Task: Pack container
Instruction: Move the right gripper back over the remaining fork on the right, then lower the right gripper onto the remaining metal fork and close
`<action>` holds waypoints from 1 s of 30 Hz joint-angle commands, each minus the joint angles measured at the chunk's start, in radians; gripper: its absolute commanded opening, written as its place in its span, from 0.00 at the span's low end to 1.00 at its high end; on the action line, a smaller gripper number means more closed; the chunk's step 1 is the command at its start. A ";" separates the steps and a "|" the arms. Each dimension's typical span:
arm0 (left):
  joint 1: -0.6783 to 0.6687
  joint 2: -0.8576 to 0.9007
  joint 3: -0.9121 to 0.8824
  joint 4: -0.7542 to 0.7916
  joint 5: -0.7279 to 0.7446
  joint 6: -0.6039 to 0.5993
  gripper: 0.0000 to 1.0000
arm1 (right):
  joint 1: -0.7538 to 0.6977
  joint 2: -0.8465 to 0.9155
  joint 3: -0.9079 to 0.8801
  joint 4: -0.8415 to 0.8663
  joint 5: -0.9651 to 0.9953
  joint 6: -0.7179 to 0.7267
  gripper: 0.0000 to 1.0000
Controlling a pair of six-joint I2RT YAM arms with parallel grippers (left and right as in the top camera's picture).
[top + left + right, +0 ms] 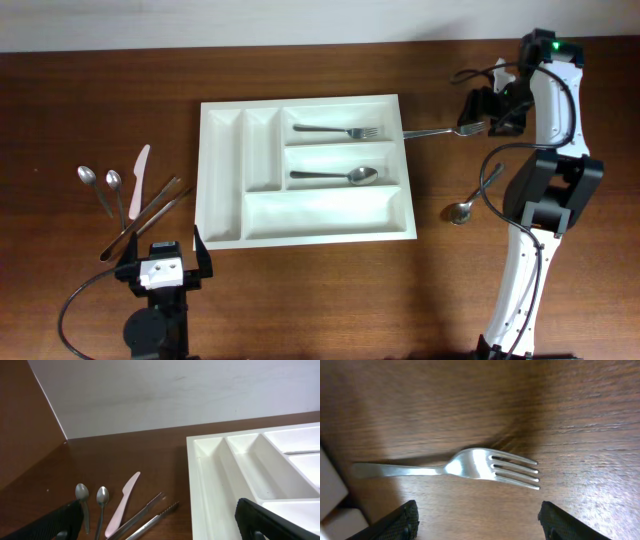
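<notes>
Right gripper (479,510) is held with jaws spread wide and empty, above a fork (485,467) on the table (300,300). The fork's long axis is laid from finger to finger, handle end just beside the right rim of the container (300,101), which is set mid-table toward the far edge. The left gripper (160,262), open and empty, is parked by the front edge; the right arm is judged nearer.

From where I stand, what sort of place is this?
Probably a robotics lab bench, not a kitchen: a wooden table against a plain wall, two robot arms at it, and a white cutlery tray set out for packing.
</notes>
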State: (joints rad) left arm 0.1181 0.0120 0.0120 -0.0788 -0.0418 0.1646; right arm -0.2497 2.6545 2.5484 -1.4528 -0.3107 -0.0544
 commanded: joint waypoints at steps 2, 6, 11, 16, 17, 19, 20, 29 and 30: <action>-0.002 -0.006 -0.003 -0.002 -0.007 0.012 0.99 | -0.034 0.010 -0.046 0.024 -0.031 -0.017 0.78; -0.002 -0.006 -0.003 -0.002 -0.007 0.012 0.99 | -0.047 0.010 -0.071 0.066 -0.065 -0.017 0.77; -0.002 -0.006 -0.003 -0.002 -0.007 0.012 0.99 | -0.049 0.010 -0.122 0.153 -0.160 -0.016 0.77; -0.002 -0.006 -0.003 -0.002 -0.007 0.012 0.99 | -0.050 0.010 -0.221 0.248 -0.266 0.009 0.72; -0.002 -0.006 -0.003 -0.002 -0.007 0.012 0.99 | -0.051 0.010 -0.244 0.266 -0.282 0.010 0.72; -0.002 -0.006 -0.003 -0.002 -0.007 0.013 0.99 | -0.052 0.010 -0.285 0.289 -0.309 0.011 0.70; -0.002 -0.006 -0.003 -0.002 -0.007 0.013 0.99 | -0.052 0.010 -0.303 0.299 -0.311 0.011 0.70; -0.002 -0.006 -0.003 -0.002 -0.007 0.012 0.99 | -0.055 0.010 -0.340 0.308 -0.311 0.014 0.45; -0.002 -0.006 -0.003 -0.002 -0.007 0.012 0.99 | -0.055 0.010 -0.340 0.307 -0.310 0.014 0.40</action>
State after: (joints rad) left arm 0.1181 0.0120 0.0120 -0.0788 -0.0418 0.1646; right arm -0.3084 2.6022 2.2501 -1.1347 -0.6666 -0.0463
